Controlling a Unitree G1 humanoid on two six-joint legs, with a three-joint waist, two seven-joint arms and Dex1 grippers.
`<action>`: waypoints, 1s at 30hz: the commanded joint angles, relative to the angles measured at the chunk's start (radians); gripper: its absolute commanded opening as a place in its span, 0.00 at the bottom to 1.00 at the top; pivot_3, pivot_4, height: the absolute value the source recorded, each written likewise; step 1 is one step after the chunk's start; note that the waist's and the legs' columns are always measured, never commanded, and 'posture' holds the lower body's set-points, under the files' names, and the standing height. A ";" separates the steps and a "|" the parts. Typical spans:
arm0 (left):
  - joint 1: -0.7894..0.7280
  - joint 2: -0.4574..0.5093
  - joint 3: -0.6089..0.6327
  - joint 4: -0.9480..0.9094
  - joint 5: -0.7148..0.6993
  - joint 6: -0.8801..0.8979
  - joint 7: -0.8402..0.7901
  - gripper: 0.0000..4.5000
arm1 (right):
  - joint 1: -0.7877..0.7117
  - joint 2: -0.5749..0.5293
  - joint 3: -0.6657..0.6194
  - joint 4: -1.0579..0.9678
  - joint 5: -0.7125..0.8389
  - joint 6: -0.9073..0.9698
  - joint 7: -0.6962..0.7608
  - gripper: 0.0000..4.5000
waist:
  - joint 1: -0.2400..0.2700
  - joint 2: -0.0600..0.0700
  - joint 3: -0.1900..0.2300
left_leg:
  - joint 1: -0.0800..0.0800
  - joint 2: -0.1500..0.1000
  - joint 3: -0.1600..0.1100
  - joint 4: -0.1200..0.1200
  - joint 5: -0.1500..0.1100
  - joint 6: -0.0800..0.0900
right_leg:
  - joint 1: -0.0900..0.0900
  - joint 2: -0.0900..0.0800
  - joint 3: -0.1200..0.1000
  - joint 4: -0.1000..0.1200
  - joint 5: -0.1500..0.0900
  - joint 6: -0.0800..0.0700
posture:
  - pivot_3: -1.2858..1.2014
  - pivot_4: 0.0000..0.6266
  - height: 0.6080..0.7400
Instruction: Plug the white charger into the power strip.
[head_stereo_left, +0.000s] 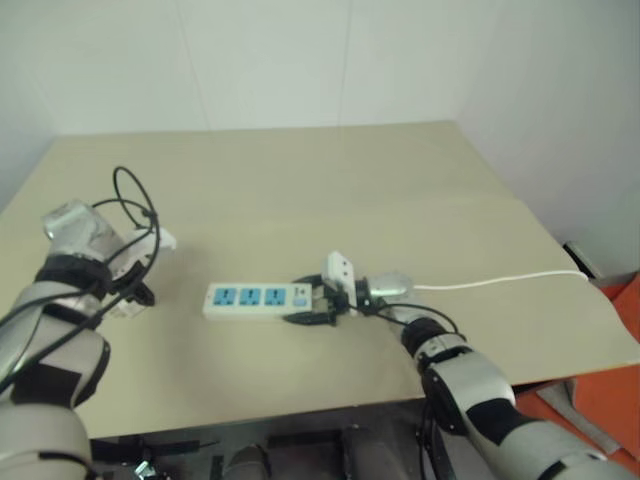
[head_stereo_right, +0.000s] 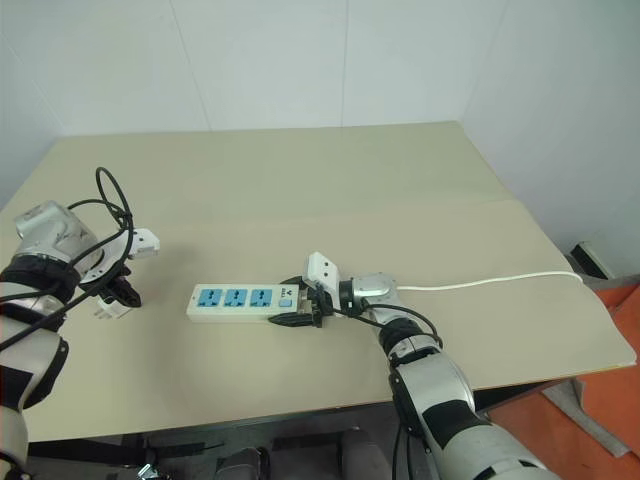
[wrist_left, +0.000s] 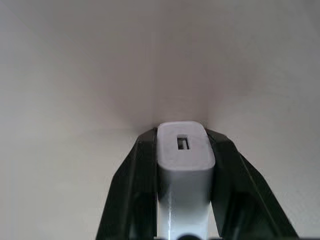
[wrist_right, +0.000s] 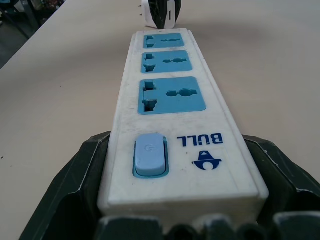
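The white charger (wrist_left: 184, 150) is at the table's left, a short way beyond the power strip's far end, with its slot face toward the wrist camera. My left gripper (wrist_left: 184, 134) points down and is shut on it, one black finger (wrist_left: 135, 190) on each side. The charger (wrist_right: 159, 12) is also seen past the strip in the right wrist view. The power strip (head_stereo_left: 250, 298) lies flat mid-table with three blue sockets and a blue switch (wrist_right: 149, 155). My right gripper (head_stereo_left: 318, 305) is shut on the strip's switch end, its fingers (wrist_right: 75, 190) pressed to both long sides.
The strip's thin white cord (head_stereo_left: 500, 280) runs right across the table to its right edge. The beige table (head_stereo_left: 330, 180) reaches back to white walls. Black cables (head_stereo_left: 135, 215) loop above my left wrist. An orange thing (head_stereo_left: 610, 390) lies on the floor at the right.
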 joint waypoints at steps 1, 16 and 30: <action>-0.040 0.011 0.036 0.002 -0.002 -0.009 0.027 0.23 | -0.006 0.012 -0.006 -0.033 0.002 -0.006 -0.002 0.76 | 0.000 0.000 0.000 | 0.000 0.000 0.000 0.000 0.000 0.000 | 0.000 0.000 0.000 0.000 0.000 0.000 | 0.52 0.24 1.00; -0.018 -0.007 0.603 -0.355 -0.521 -0.347 0.154 0.23 | -0.020 0.034 -0.004 -0.016 -0.008 -0.007 0.019 0.76 | 0.000 0.000 0.000 | -0.003 0.000 0.000 0.001 0.000 0.000 | -0.002 -0.002 -0.001 0.000 0.003 -0.006 | 0.52 0.24 1.00; 0.454 -0.163 0.716 -0.942 -0.943 -0.235 0.148 0.23 | -0.008 0.048 0.009 -0.001 -0.046 -0.011 -0.010 0.76 | -0.002 0.000 0.000 | 0.000 0.000 -0.001 0.003 0.000 0.000 | 0.002 -0.001 -0.001 0.001 0.004 -0.006 | 0.52 0.24 1.00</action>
